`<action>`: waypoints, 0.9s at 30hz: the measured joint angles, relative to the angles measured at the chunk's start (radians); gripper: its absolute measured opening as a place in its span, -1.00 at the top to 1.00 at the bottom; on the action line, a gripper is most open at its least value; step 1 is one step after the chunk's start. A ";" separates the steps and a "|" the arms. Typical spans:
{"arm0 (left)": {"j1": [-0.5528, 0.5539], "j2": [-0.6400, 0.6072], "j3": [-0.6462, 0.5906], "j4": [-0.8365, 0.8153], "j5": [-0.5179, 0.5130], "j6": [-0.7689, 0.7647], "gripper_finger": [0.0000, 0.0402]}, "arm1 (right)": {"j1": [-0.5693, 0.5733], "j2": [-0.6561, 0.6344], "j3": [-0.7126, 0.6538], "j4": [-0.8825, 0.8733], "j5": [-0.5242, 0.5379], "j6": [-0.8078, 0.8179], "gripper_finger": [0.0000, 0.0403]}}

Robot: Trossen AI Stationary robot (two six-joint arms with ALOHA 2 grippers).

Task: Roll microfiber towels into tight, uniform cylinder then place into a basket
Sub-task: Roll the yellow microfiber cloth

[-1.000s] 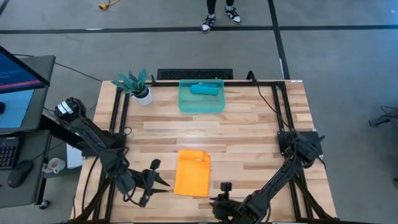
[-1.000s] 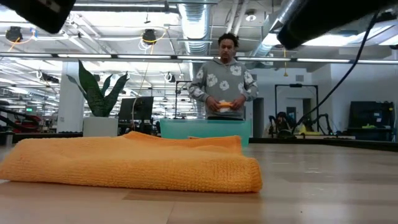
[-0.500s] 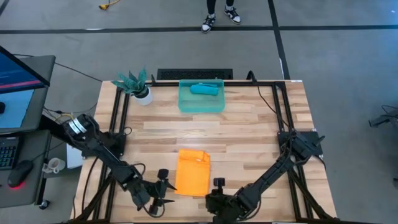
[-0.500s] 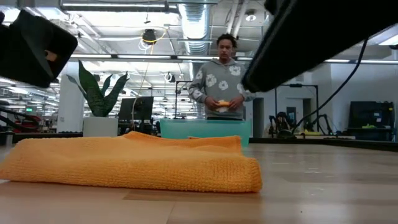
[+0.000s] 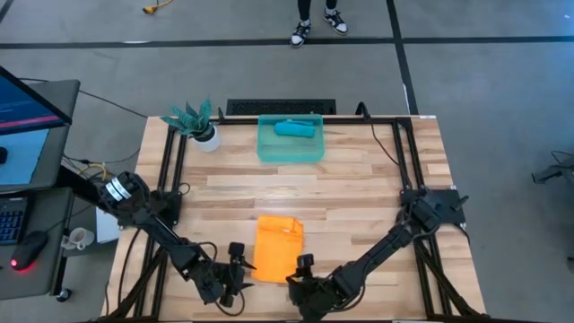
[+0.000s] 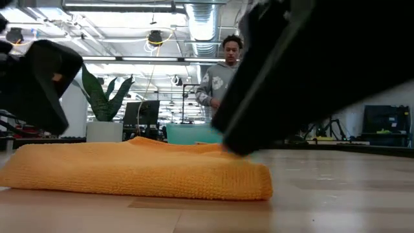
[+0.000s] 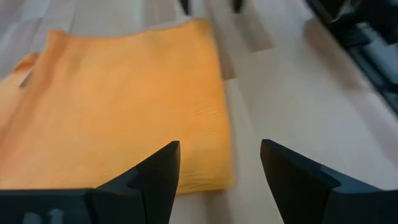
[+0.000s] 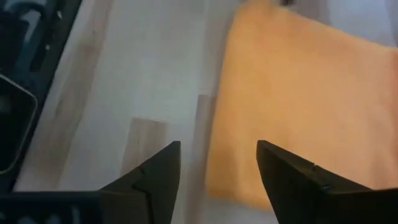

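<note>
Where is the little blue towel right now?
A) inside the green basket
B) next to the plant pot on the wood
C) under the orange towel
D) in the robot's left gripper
A: the high view shows the blue towel lying inside the basket at the table's far edge, away from both grippers.

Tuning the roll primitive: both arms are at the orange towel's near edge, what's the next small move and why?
Probably lower both grippers onto the near corners of the orange towel and pinch. The left gripper and right gripper both have open jaws, each framing a corner, and the towel still lies flat, unrolled.
</note>
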 joint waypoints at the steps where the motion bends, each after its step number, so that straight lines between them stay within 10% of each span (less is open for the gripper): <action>1: 0.003 0.000 0.000 -0.011 -0.003 -0.002 -0.08 | -0.003 0.013 0.001 0.010 -0.003 -0.013 -0.16; 16: 0.071 0.107 0.013 -0.013 0.061 -0.011 -0.08 | -0.038 0.058 0.004 -0.009 -0.063 0.065 -0.01; 27: 0.088 0.091 0.010 -0.034 0.121 -0.185 0.44 | -0.049 0.059 0.003 -0.005 -0.116 0.117 0.74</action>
